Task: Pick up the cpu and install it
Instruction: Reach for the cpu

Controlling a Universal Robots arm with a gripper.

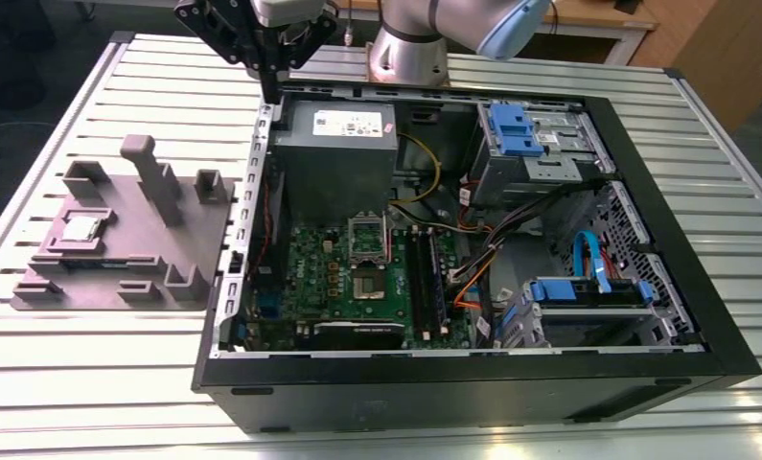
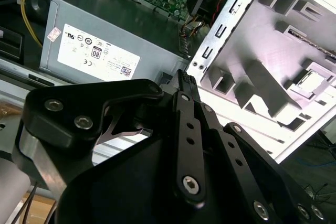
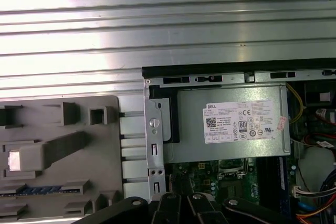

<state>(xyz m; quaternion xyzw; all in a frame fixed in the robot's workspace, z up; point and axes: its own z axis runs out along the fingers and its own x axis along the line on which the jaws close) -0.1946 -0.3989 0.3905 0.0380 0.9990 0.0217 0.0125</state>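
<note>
The cpu (image 1: 81, 227) is a small shiny square lying in a recess of the grey fixture plate (image 1: 131, 278), on the exterior view's left. It also shows as a bright square in the first wrist view (image 3: 14, 160) and the second wrist view (image 2: 311, 80). My gripper (image 1: 272, 88) hangs above the far left corner of the open computer case (image 1: 483, 383), well away from the cpu. Its black fingers (image 2: 185, 80) are shut together with nothing between them. The motherboard's socket (image 1: 369, 285) lies open inside the case.
The grey power supply (image 1: 335, 129) sits just below the gripper inside the case. Blue drive bays (image 1: 528, 134), cables and a memory stick (image 1: 422, 278) crowd the case. Tall posts (image 1: 150, 177) rise from the fixture plate. Everything rests on a slatted metal table (image 1: 86, 383).
</note>
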